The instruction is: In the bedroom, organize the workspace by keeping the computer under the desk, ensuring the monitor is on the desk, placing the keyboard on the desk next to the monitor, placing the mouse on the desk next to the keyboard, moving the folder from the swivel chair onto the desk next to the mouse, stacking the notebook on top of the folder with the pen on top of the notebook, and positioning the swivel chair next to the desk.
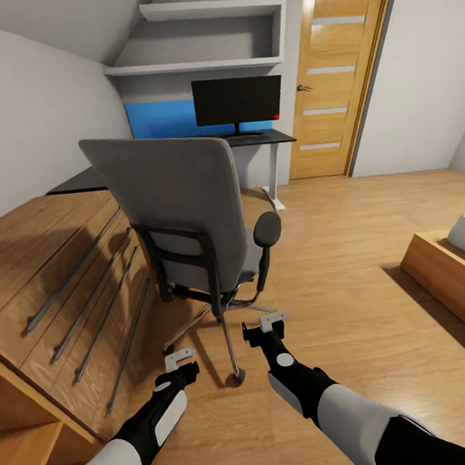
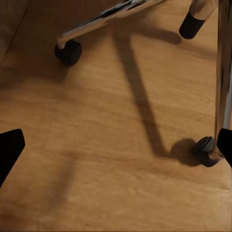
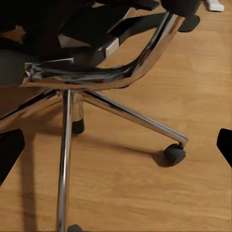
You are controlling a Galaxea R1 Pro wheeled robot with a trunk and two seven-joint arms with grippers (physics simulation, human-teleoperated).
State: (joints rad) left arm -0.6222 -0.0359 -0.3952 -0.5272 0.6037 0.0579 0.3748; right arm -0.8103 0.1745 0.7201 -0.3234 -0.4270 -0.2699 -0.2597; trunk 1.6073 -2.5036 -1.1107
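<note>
A: While we face the back of the swivel chair (image 1: pixel 182 208), where do the other things stand?
B: The monitor (image 1: pixel 237 100) is upright on the black surface of the desk (image 1: pixel 270 139) at the far wall, with the blue wall panel (image 1: pixel 161 119) behind it and a wooden door (image 1: pixel 336 77) to its right. The chair stands well short of that surface, its grey back turned to us, on the wooden floor (image 1: pixel 350 307).
A: And beside the chair?
B: A wooden drawer unit (image 1: pixel 61 274) with long dark handles runs along our left, close to the chair's chrome base. A low wooden bed frame (image 1: pixel 449 278) sits off to the right.
A: How do our arms hang?
B: Both are low over the floor, just in front of the chair's base. The left gripper (image 1: pixel 179 359) hovers near a caster; its wrist view shows chrome legs and a black caster (image 2: pixel 207 151) on bare boards. The right gripper (image 1: pixel 273 320) points at the chair's underside, and its wrist view shows the chrome star base (image 3: pixel 96 77) and the central column.
A: What of the jaws?
B: We see both pairs spread wide, dark fingertips (image 2: pixel 9 150) at the edges of each wrist view, holding nothing
</note>
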